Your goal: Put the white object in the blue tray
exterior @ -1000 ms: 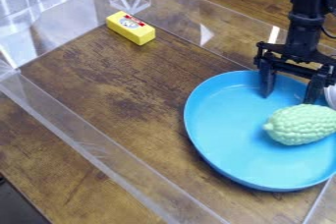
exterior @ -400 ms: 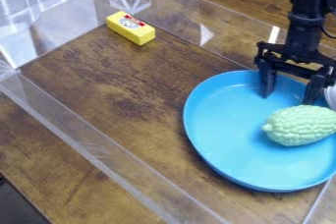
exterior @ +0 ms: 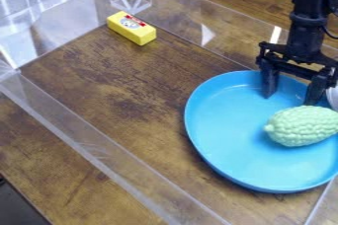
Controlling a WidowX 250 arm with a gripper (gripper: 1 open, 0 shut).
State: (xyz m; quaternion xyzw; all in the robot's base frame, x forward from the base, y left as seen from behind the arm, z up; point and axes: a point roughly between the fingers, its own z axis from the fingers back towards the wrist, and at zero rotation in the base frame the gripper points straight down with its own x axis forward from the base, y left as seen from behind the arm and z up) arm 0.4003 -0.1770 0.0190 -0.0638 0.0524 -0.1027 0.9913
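Nearest the camera: the front edge of a clear plastic wall (exterior: 119, 155) runs diagonally across the dark wooden counter (exterior: 119, 81), enclosing the work area on the left and front sides.

Next back, lower right: the blue tray (exterior: 231, 135), a shallow oval dish of smooth bright blue plastic, largest item in view. Its right edge runs out of frame. The tray sits flat on the counter.

Inside the tray, toward its right side: the white object (exterior: 302, 125), a pale whitish-green oval lump with a knobbly surface. It lies on the tray floor on its long side (much smaller than the tray). It rests free; nothing grips it.

Just behind the lump, over the tray's far rim: the claw (exterior: 295, 79), black, pointing straight down from a vertical black arm. Its prongs are spread wide, with nothing between them. The prong tips hang above and just behind the white object, apart from it; whether the tips touch the tray rim cannot be told from this view.

Farther back, upper left: a yellow rectangular box (exterior: 130, 28) with a small red-and-white label on top, lying flat on the counter near the far wall, well apart from the tray.
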